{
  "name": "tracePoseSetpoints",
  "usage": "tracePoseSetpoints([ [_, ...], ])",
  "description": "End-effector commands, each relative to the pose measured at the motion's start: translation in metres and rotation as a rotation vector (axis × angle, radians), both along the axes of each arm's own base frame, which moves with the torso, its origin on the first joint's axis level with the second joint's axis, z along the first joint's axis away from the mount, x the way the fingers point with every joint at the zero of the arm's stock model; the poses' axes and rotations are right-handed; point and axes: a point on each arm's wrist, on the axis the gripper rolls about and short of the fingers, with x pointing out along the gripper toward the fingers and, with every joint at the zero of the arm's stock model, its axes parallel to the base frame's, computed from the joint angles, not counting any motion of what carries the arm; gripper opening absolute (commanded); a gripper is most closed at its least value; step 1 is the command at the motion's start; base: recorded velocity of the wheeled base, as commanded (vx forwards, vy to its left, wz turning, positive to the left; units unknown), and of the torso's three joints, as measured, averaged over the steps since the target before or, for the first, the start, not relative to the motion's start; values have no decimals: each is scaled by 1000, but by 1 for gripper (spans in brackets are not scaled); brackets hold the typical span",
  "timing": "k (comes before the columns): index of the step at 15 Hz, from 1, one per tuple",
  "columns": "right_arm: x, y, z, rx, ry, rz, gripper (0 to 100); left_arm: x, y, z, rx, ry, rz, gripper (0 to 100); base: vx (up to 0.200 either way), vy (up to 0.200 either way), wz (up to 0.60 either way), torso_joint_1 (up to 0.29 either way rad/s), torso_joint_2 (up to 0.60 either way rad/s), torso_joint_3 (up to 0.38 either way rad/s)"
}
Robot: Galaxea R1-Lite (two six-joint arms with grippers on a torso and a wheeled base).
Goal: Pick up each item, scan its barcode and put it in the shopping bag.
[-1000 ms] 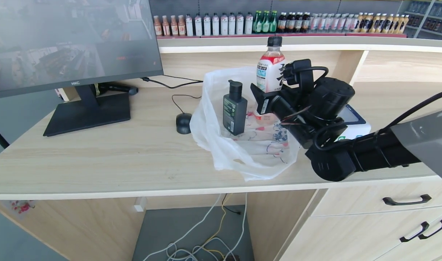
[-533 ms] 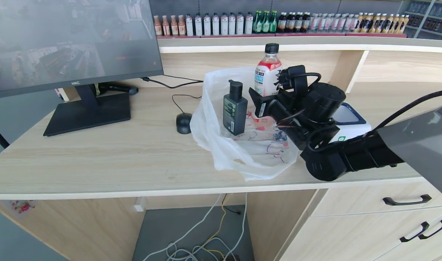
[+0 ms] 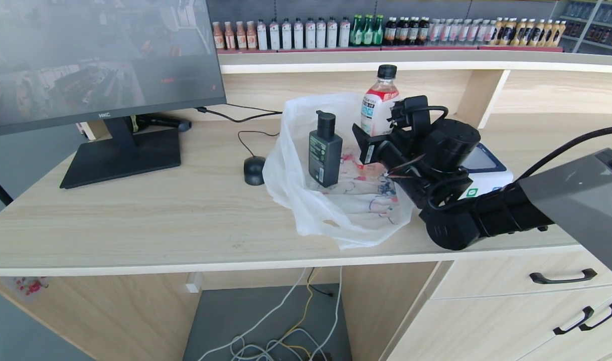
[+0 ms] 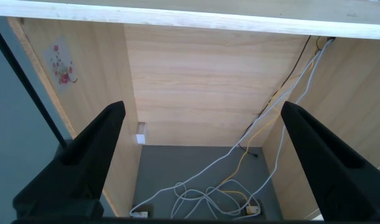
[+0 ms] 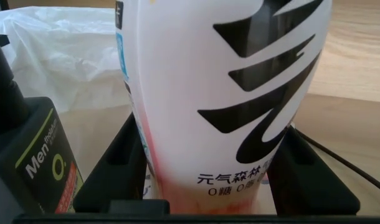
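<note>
Step in hand: judged from the scene, lowering the white plastic drink bottle with the red-and-white label and black cap (image 3: 379,106) into the thin white plastic shopping bag (image 3: 336,220).
Right jaws: closed on the lower body of the drink bottle (image 5: 227,93), one dark finger on each side of it.
Left jaws: spread wide with nothing between them, held out before the edge of the table at about the height of its top, in front of the loose cables on the floor.
Where the bottle is: near upright with its cap leaning slightly toward the arm, above the far right part of the bag's open mouth. Whether its base rests on anything cannot be told.
Neighbour: a dark green rectangular bottle with a black cap (image 3: 325,155) stands upright inside the bag, just beside the held bottle on its left but apart from it.
Bag: it lies slumped and open on the light wooden table (image 3: 160,215), with its printed side spread flat under the arm.
Doing it well: bring the bottle straight down, keep it off the dark bottle (image 5: 28,168), and let go only once the base is borne.
Risk: a tall bottle on soft film may tip, and the jaws could snag the bag (image 5: 59,56) as they draw back.
Nearby: a white and blue scanner unit (image 3: 486,165) sits to the right of the bag, behind the arm.
</note>
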Motion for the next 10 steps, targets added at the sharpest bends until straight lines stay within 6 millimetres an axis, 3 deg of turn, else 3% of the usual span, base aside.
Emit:
tracePoseSetpoints([
  [1,0,1,-2,-3,6,1,0,0,0,0,0,-1,1,100,0,0,0,0,0,0],
  [10,-1,2,-6,-27,11,27,0,0,0,0,0,-1,1,100,0,0,0,0,0,0],
])
